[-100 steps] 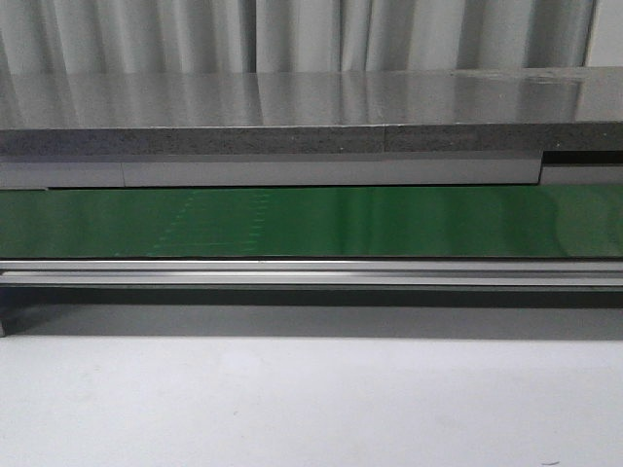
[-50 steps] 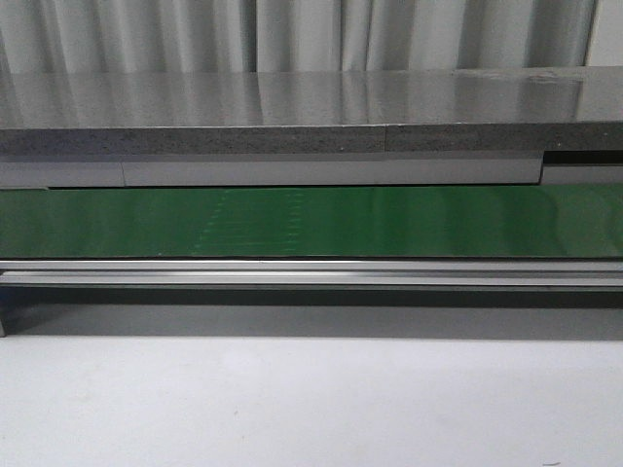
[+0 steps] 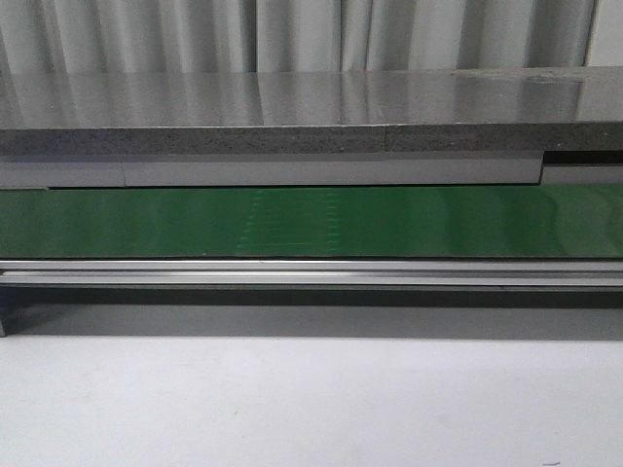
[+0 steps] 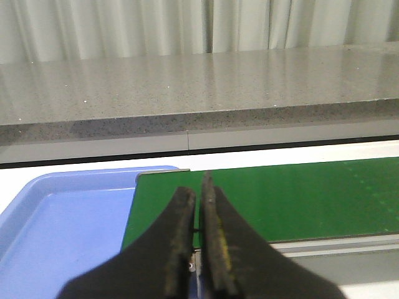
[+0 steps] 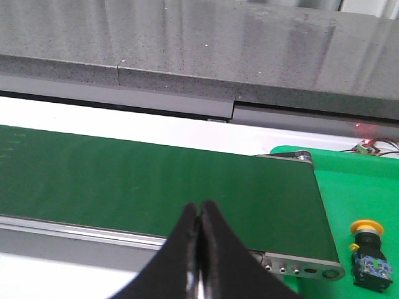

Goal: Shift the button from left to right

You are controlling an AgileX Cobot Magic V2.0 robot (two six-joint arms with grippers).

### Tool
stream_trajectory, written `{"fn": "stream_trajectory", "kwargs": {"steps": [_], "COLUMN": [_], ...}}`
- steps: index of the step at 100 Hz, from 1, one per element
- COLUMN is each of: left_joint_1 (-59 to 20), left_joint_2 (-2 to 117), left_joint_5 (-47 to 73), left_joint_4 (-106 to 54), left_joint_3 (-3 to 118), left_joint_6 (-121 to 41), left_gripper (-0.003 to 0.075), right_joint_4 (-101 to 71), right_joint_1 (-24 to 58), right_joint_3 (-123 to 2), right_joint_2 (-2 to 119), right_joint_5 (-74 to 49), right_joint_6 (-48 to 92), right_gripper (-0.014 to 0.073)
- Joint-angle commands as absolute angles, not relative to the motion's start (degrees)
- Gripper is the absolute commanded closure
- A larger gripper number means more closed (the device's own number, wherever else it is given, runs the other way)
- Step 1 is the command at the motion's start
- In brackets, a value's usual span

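Note:
The button (image 5: 369,253), a yellow mushroom cap on a black body with small coloured marks, stands on a bright green mat (image 5: 361,187) beside the end of the green conveyor belt (image 5: 156,180) in the right wrist view. My right gripper (image 5: 199,208) is shut and empty above the belt's near rail, apart from the button. My left gripper (image 4: 197,187) is shut and empty over the other belt end (image 4: 280,193), next to a blue tray (image 4: 56,218). The front view shows the bare belt (image 3: 311,222) and neither gripper.
A grey stone counter (image 3: 292,117) runs behind the belt. A metal rail (image 3: 311,272) fronts the belt, with white table surface (image 3: 292,409) before it. A small red-lit part with wires (image 5: 366,146) lies at the mat's far edge.
A faint dotted pattern on the belt has shifted rightward across the front view. My right gripper has closed; nothing else has moved.

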State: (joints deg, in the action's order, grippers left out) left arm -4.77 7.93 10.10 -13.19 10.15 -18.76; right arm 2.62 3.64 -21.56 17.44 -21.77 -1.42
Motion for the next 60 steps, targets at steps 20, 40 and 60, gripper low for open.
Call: {"fn": "stream_trajectory", "kwargs": {"steps": [20, 40, 60], "left_joint_1": [-5.33, -5.33, -5.33], "left_joint_2": [8.48, 8.48, 8.48], "left_joint_5": [5.17, 5.17, 5.17], "left_joint_4": [-13.85, -13.85, -13.85], "left_joint_3": [11.79, 11.79, 11.79], "left_joint_6": [-18.58, -18.58, -18.58], "left_gripper": [0.0715, 0.0715, 0.0715], "right_joint_4": [3.28, 3.28, 3.28], "right_joint_1": [3.74, 3.74, 3.74], "right_joint_3": [-22.35, -16.62, -8.35], "right_joint_2": [16.86, 7.77, -0.96], "right_joint_5": [-17.51, -16.94, -13.56], "right_joint_6": [-1.32, -1.32, -1.43], "right_gripper": [0.0715, 0.0715, 0.0715]}}
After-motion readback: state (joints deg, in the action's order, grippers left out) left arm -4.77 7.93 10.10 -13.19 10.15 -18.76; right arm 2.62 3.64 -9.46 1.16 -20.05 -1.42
